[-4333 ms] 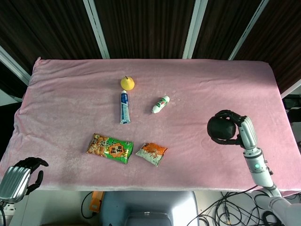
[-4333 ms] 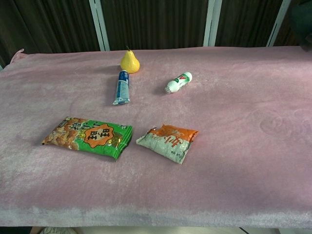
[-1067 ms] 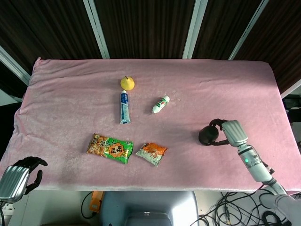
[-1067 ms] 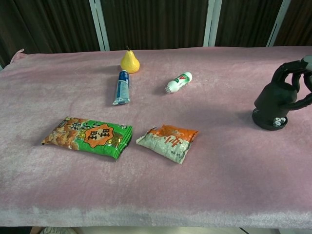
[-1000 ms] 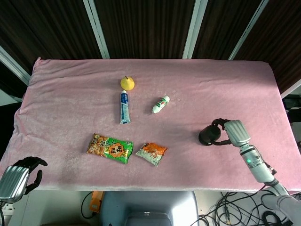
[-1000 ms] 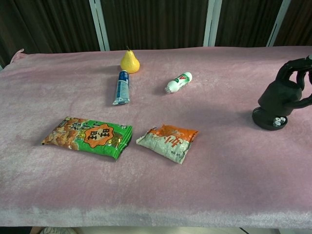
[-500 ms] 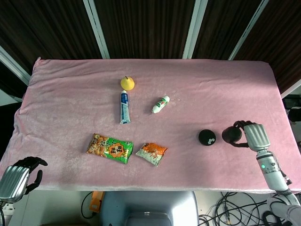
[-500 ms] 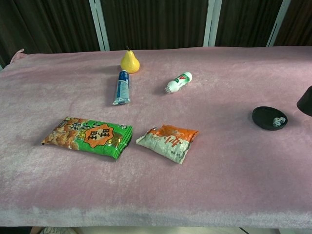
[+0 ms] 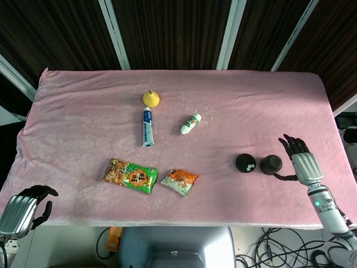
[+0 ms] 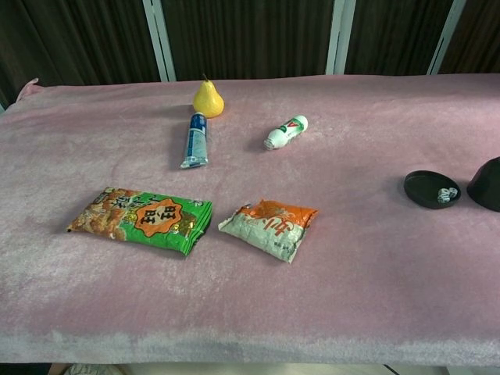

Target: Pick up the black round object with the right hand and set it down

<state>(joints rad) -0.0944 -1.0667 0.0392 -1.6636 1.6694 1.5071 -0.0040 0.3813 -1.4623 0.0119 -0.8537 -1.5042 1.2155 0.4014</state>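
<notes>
The black round object shows as two pieces on the pink cloth. A flat black disc (image 9: 245,162) (image 10: 432,189) carries small white dice. A black dome-shaped cup (image 9: 271,164) (image 10: 488,183) stands just to its right, cut off by the frame edge in the chest view. My right hand (image 9: 298,161) is beside the cup on its right, fingers spread and holding nothing, with one finger near the cup's base. It does not show in the chest view. My left hand (image 9: 25,207) hangs off the table's front left corner with its fingers curled in and empty.
A yellow pear (image 9: 150,98), a blue toothpaste tube (image 9: 147,127) and a small white bottle (image 9: 190,123) lie mid-table. A green snack bag (image 9: 130,175) and an orange packet (image 9: 179,182) lie nearer the front. The table's right edge (image 9: 334,139) is close to my right hand.
My right hand carried the black cup rightward off the disc, set it on the cloth and let go, spreading its fingers. The dice on the disc became visible. The left hand stayed put.
</notes>
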